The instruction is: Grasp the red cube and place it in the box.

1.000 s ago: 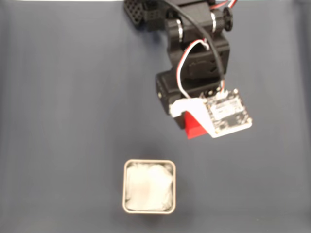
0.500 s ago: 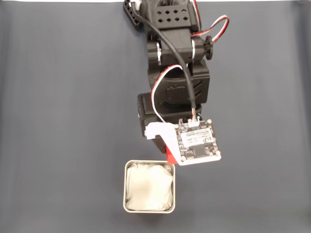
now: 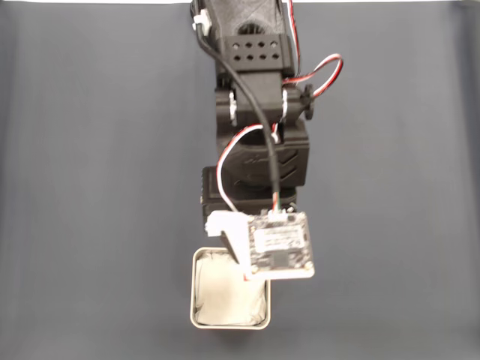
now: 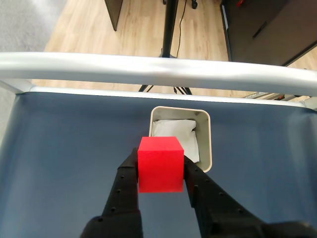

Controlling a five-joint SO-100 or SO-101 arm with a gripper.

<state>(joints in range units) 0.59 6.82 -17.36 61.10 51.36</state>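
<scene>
In the wrist view the red cube [image 4: 160,163] is clamped between the two black fingers of my gripper [image 4: 160,162], which is shut on it and holds it above the mat. Just beyond the cube stands the box [image 4: 205,144], a silver tin with a white wrinkly lining [image 4: 173,130]. In the fixed view the arm [image 3: 259,150] reaches down from the top, and its wrist camera board [image 3: 279,251] overlaps the upper right corner of the box [image 3: 201,300]. The board hides the fingers and the cube there.
A dark blue mat [image 3: 90,187] covers the table, with free room on both sides of the arm and box. In the wrist view a pale metal rail [image 4: 158,69] marks the table's far edge, with wooden floor and a black stand behind it.
The arm has swung left and stretched down the fixed view with the cube, from right of the box's line to over the box's upper right corner.
</scene>
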